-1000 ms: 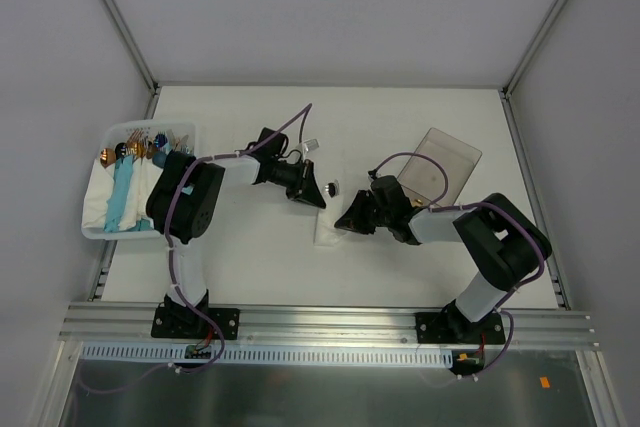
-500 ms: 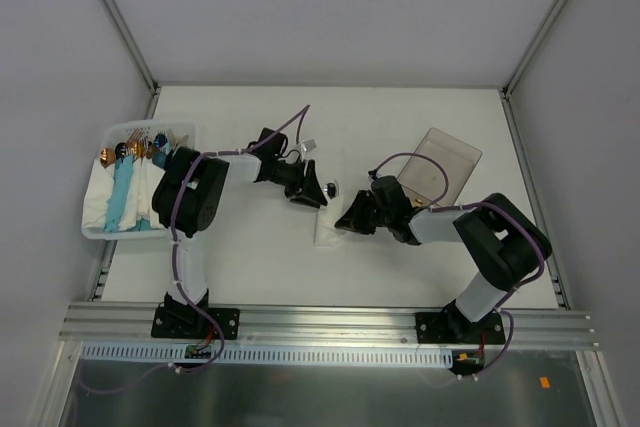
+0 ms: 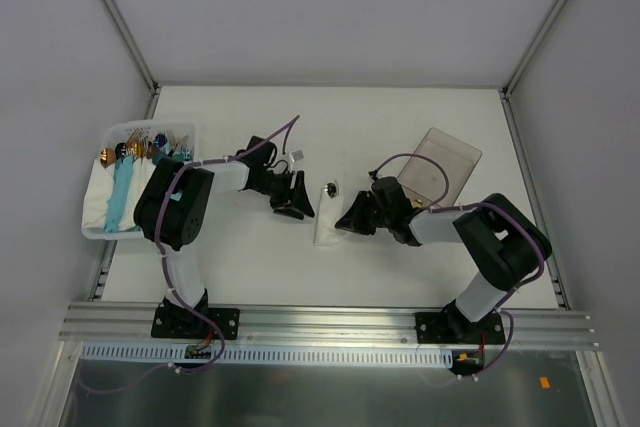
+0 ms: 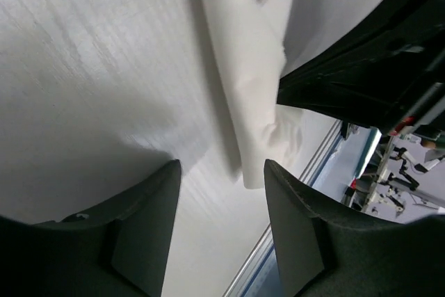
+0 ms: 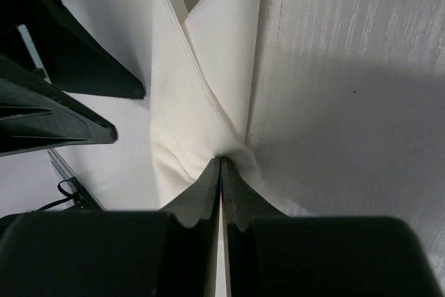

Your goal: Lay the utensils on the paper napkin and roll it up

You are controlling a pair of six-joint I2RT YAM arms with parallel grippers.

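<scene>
**Overhead view.** At mid-bench [image 3: 250, 267] you see the paper napkin [image 3: 326, 222] lying as a narrow white strip that runs near to far, between the two arms. A utensil [image 3: 331, 188] shows its rounded silvery end at the strip's far end; the rest of it is hidden by the paper. The left gripper [image 3: 298, 207] sits just left of the strip. The right gripper [image 3: 347, 221] meets the strip's right edge.

**Left wrist view.** Your left fingers [image 4: 146, 227] stand spread apart and released, with nothing between them. The near end of the folded napkin lies on the bench just beyond the gap and touches neither finger. The dark body of the other arm fills the upper right of this view.

**Right wrist view.** Your right fingers [image 5: 198, 203] are clenched tip to tip on the napkin's edge. The paper puckers into creases that converge on the pinch. A folded flap rises away from the tips towards the far end, where a strip of bright metal shows under the paper. The left gripper appears as dark shapes at the left.

**Surroundings.** A clear plastic tray [image 3: 445, 162] rests at the far right, well apart from the napkin, beside the right arm's elbow. A white bin [image 3: 90, 230] stands at the far left edge of the bench. It holds light-blue rolled bundles [image 3: 122, 197], white paper, and spare cutlery [image 3: 140, 145] with coppery and blue ends at its far side.
</scene>
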